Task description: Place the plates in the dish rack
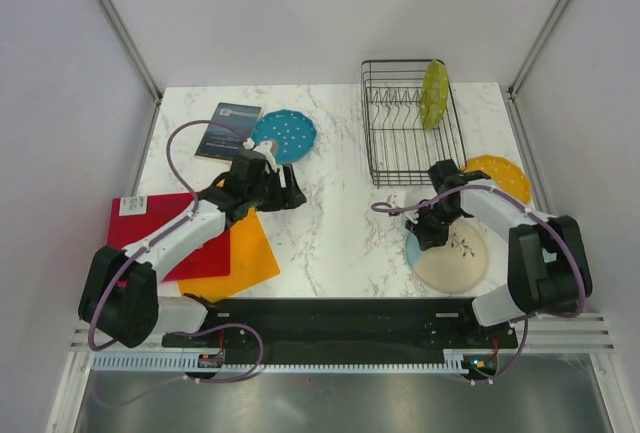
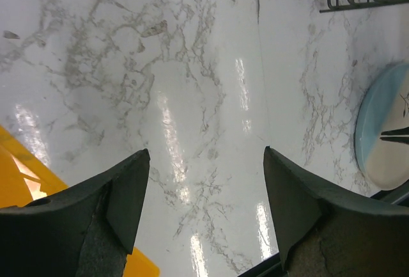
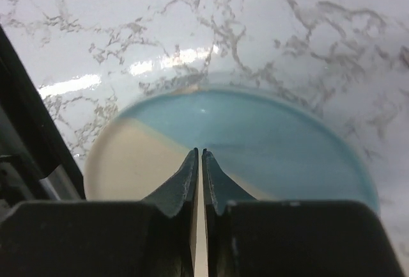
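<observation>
Jaws of our right gripper (image 3: 199, 162) are shut on nothing over the glossy round cream plate (image 1: 460, 258), flat on the marble worktop (image 1: 330, 223). Those of our left gripper (image 2: 206, 162) gape apart. The lime-green plate (image 1: 434, 93) stands edgewise in the wire dish rack (image 1: 395, 143).

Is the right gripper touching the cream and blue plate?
Hard to tell. The right wrist view shows the right gripper shut on nothing over the face of the cream and blue plate: the thin cream strip between its closed jaws is the plate behind them.

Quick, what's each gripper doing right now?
Left gripper: open, holding nothing.
Right gripper: closed over the cream plate, holding nothing.
</observation>
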`<control>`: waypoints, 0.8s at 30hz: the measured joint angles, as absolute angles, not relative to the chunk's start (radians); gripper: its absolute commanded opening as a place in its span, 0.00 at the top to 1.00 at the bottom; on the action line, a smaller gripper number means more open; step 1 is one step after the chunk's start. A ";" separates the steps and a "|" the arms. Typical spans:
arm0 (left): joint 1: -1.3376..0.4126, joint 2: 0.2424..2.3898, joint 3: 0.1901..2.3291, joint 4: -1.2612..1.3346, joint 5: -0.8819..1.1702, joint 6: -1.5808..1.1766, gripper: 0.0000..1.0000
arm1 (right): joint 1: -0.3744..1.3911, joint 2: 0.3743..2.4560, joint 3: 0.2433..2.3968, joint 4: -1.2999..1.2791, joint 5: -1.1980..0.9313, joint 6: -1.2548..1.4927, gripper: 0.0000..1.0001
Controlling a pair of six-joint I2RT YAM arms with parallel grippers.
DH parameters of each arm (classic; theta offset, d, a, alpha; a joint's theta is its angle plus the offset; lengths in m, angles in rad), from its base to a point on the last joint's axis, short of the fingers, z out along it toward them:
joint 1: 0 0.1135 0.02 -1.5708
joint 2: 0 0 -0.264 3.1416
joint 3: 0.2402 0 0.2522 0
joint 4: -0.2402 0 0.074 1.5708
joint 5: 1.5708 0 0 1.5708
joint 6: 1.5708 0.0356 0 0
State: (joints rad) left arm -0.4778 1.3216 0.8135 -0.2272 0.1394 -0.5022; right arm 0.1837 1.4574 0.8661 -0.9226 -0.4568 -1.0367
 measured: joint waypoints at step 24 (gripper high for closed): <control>-0.248 1.121 0.774 -0.326 0.141 -0.493 0.13 | 0.714 2.033 1.478 -0.695 -0.445 -0.686 0.80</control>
